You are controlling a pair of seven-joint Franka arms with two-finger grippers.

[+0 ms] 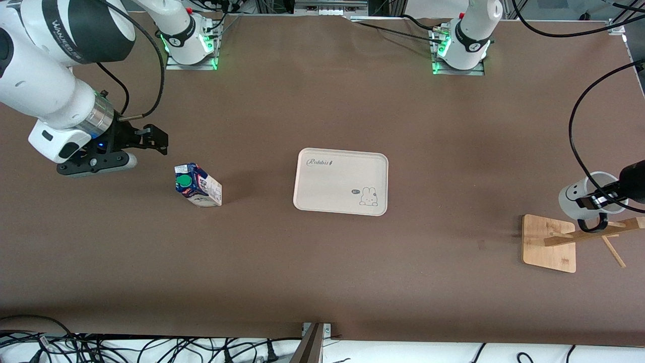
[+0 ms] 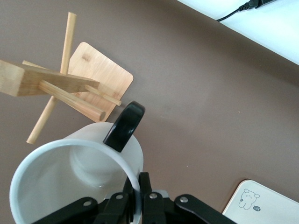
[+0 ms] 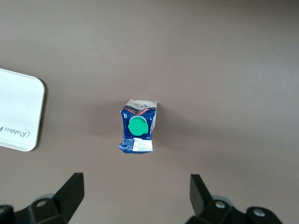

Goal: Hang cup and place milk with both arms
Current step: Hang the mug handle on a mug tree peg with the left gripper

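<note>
The white cup (image 1: 587, 194) hangs tilted in the air over the wooden rack (image 1: 549, 242) at the left arm's end of the table. My left gripper (image 2: 138, 186) is shut on the cup's rim (image 2: 133, 163), one finger inside and one outside. The cup's black handle (image 2: 124, 126) sits close to the rack's pegs (image 2: 70, 95) and touches none of them. The milk (image 1: 197, 185), blue and white with a green cap (image 3: 138, 126), stands on the table. My right gripper (image 1: 160, 141) hovers open over the table beside the milk, toward the right arm's end, with nothing between its fingers (image 3: 74, 186).
A white tray (image 1: 341, 201) with a rabbit drawing lies at the middle of the table, and its corner (image 3: 18, 112) shows in the right wrist view. Cables run along the table's edge nearest the front camera.
</note>
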